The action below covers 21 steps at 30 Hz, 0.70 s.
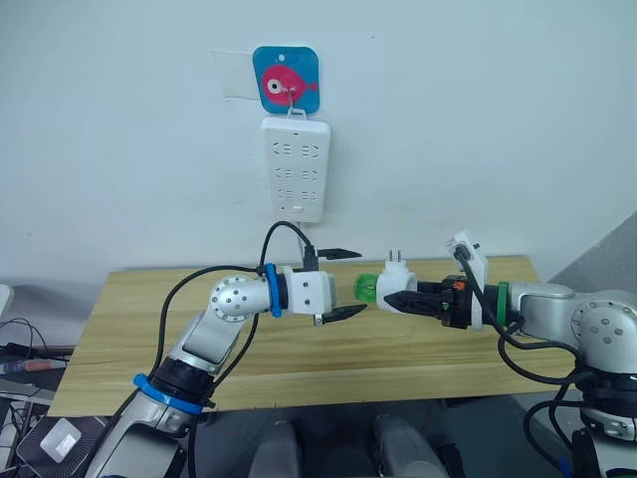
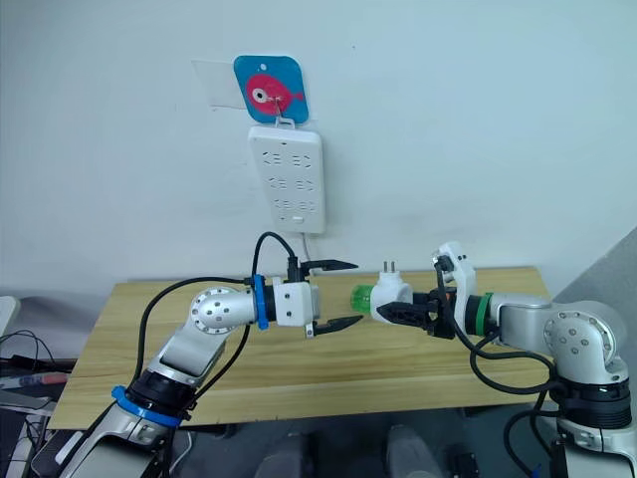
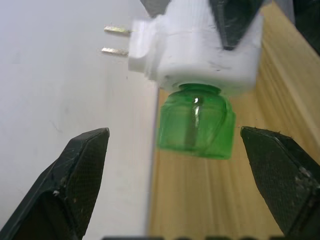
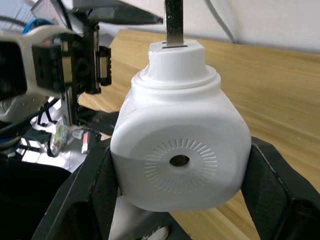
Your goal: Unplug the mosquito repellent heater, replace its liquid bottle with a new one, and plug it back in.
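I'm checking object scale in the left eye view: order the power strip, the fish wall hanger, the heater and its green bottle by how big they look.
1. Power strip
2. Fish wall hanger
3. Mosquito repellent heater, partly covered by the right hand, so unsure
4. Green bottle

A light wooden table [image 1: 299,349] stands against the white wall, its top bare.

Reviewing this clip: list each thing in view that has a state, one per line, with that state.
mosquito repellent heater: unplugged, held above the table, prongs up.
green liquid bottle: still fitted in the heater, pointing at the left gripper.
right gripper: shut on the heater.
left gripper: open, jaws either side of the bottle, not touching.
power strip: hanging on the wall, sockets empty.
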Each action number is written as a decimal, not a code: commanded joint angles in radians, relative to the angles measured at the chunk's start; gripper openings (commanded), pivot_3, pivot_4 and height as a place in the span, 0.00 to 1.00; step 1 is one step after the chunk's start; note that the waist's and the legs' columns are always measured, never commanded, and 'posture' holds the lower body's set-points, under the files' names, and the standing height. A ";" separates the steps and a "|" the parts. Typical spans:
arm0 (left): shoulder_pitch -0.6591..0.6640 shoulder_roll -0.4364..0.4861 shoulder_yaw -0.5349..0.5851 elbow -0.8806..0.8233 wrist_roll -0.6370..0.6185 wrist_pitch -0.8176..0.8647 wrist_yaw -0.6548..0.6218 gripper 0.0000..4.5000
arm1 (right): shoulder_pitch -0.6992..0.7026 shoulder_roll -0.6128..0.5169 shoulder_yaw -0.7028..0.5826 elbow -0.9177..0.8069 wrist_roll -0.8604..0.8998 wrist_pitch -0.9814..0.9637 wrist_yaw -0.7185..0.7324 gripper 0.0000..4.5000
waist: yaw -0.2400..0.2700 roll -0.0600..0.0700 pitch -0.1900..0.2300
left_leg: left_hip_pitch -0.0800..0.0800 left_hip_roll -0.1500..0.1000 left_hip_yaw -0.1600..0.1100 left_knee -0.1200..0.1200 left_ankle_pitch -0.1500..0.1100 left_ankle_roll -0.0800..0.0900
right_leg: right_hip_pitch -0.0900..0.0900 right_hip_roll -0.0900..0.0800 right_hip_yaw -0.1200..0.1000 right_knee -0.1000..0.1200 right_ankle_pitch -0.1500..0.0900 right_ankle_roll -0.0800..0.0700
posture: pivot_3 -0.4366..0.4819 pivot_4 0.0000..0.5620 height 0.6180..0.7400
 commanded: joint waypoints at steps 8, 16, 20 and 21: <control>0.015 -0.075 -0.068 -0.055 0.181 0.038 0.136 1.00 | -0.027 0.055 -0.056 -0.014 0.135 0.026 -0.143 0.67 | -0.014 0.000 0.000 | 0.000 0.000 0.000 0.000 0.000 0.000 | 0.000 0.000 -0.001 0.000 0.000 0.000 | 0.31 0.24 1.00; 0.002 -0.084 -0.079 -0.078 0.255 0.093 0.166 0.87 | -0.019 0.062 -0.044 -0.007 0.216 0.008 -0.232 0.67 | -0.019 0.000 0.000 | 0.000 0.000 -0.001 0.000 0.000 0.000 | 0.000 0.000 0.000 0.001 0.000 0.000 | 0.32 0.24 1.00; -0.001 -0.078 -0.082 -0.076 0.262 0.086 0.166 0.59 | -0.021 0.057 -0.035 0.001 0.243 -0.005 -0.260 0.67 | -0.020 0.000 0.000 | 0.000 0.000 -0.001 0.000 0.000 0.000 | 0.000 0.000 -0.001 0.001 0.000 0.000 | 0.32 0.24 1.00; -0.003 -0.076 -0.084 -0.076 0.266 0.081 0.168 0.52 | -0.021 0.055 -0.031 0.001 0.247 -0.008 -0.263 0.67 | -0.020 0.000 0.000 | 0.000 0.000 -0.001 0.000 0.000 0.000 | 0.000 0.000 -0.001 0.001 0.000 0.000 | 0.32 0.24 1.00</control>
